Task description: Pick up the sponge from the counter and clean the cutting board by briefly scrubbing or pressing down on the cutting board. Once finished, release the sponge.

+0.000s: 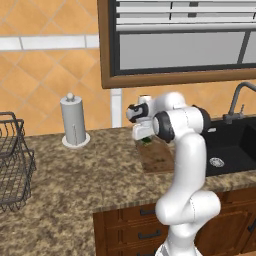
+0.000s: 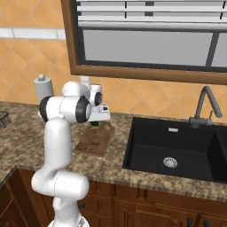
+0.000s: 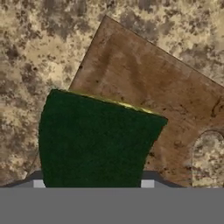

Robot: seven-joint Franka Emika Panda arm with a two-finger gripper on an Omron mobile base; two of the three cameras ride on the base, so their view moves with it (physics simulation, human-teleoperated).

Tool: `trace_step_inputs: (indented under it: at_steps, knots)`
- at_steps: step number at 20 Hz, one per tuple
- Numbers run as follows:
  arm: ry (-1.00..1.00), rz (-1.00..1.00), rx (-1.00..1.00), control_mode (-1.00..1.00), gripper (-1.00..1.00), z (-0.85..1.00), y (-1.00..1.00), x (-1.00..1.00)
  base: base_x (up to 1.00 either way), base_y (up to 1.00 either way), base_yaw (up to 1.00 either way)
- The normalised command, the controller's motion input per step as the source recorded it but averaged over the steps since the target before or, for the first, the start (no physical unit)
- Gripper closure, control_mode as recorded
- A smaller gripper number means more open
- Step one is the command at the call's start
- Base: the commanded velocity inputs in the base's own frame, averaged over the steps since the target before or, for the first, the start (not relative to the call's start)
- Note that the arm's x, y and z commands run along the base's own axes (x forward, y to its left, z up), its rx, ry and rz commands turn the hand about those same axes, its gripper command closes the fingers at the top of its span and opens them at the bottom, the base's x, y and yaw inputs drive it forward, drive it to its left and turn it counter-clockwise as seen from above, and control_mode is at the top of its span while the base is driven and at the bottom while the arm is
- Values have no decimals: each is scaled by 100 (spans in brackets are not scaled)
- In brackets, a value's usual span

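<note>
Left of the cutting board (image 1: pixel 159 159), near the wall, a white paper towel roll (image 1: pixel 73 121) stands upright on the counter (image 1: pixel 75 170), and a dark wire basket (image 1: pixel 12 162) sits further left at the counter's end. Over the board's far end hangs the gripper (image 1: pixel 145 141), pointing down with the sponge (image 3: pixel 96 140) clamped between its fingers; the hand view shows the green block partly over the board and partly over the granite. Whether the sponge touches the board cannot be told. Right of the board lies the black sink (image 2: pixel 177 150), a grey faucet (image 2: pixel 205 108) behind it.
</note>
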Motion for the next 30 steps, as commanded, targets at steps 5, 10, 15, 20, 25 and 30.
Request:
trace_step_inputs:
  at_steps: [5,10,15,20,25,30]
  knots:
    - [-6,-7,1,-100,100,6,-40,0,0,0,0]
    - [-6,-4,-3,-100,100,-57,-17,0,0,0,0]
    - [-2,-3,-2,-100,100,-28,-25,0,0,0,0]
    - [-1,-5,2,-100,100,15,-57,0,0,0,0]
    - [0,0,0,-100,100,-16,-39,-2,0,0,0]
    - [0,0,-2,-100,100,-59,-4,-25,0,0,0]
